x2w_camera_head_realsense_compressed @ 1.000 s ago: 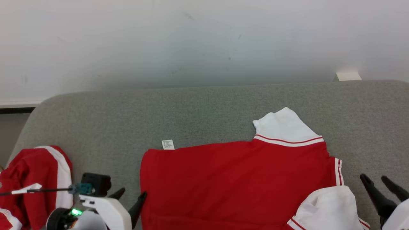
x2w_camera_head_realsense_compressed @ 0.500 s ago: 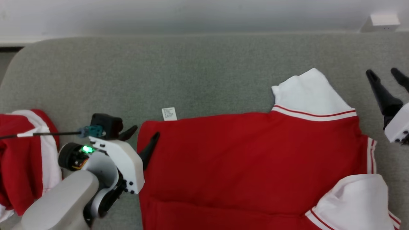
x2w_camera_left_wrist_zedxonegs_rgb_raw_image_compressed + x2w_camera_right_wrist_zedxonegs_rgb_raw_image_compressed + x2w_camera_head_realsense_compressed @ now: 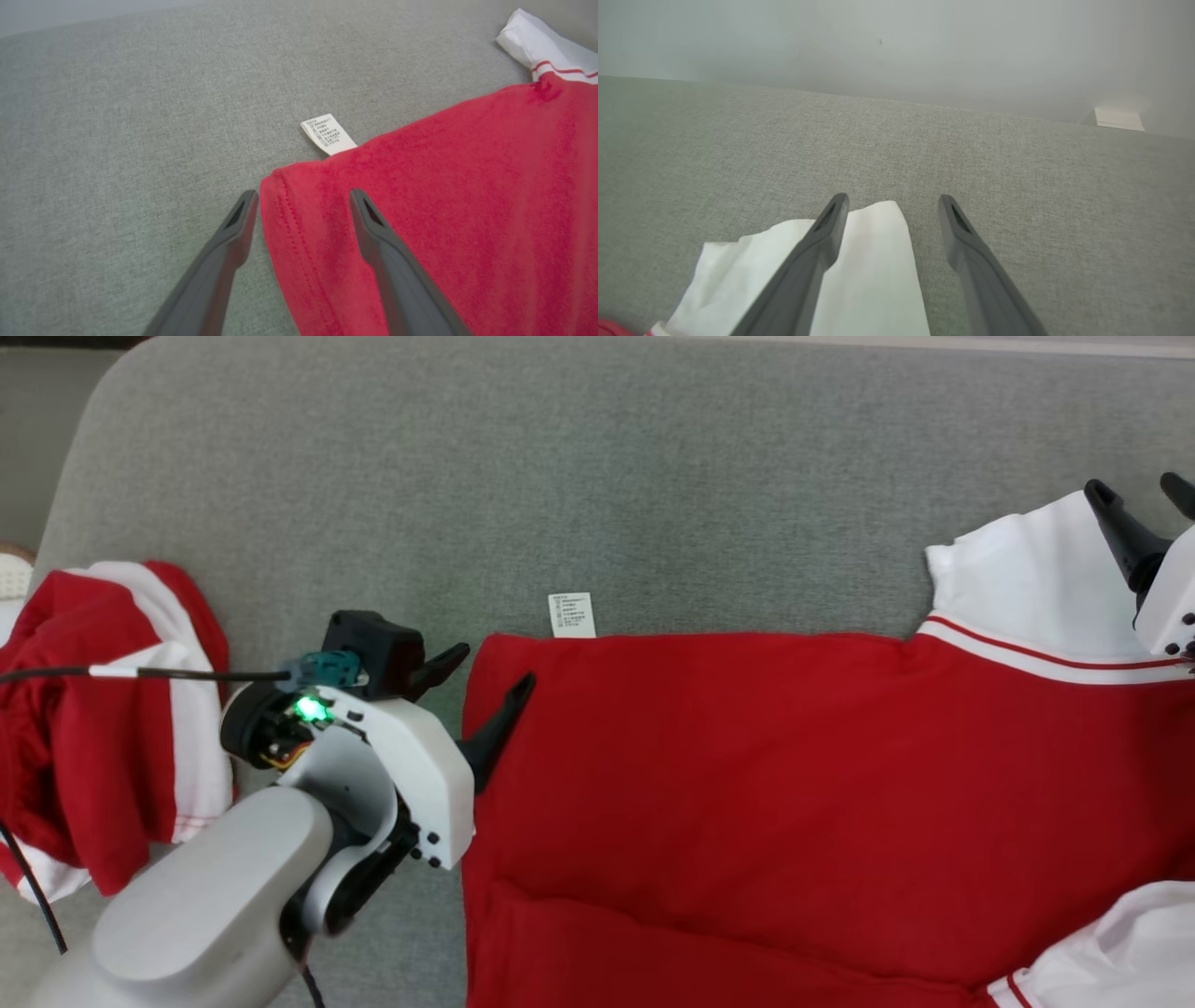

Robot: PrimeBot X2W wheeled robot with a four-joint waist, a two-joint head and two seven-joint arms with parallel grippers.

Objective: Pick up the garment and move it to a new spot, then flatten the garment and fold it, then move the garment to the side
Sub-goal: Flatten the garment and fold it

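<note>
Head view, my left gripper (image 3: pixel 496 665) astride a corner of the red-and-white fabric garment (image 3: pixel 747 784), right gripper (image 3: pixel 1132 483) over its white sleeve (image 3: pixel 1027 583), both with jaws apart.

A red garment (image 3: pixel 747 784) is spread flat on the grey fabric surface (image 3: pixel 560 476), and a small white label (image 3: pixel 571 614) is seen at its far edge. The left gripper (image 3: pixel 496 665) is opened at the garment's left corner, one finger over the red cloth, one over the grey. The right gripper (image 3: pixel 1132 483) is opened above the white sleeve (image 3: pixel 1027 588). A second red-and-white garment (image 3: pixel 103 709) is crumpled at the left.
</note>
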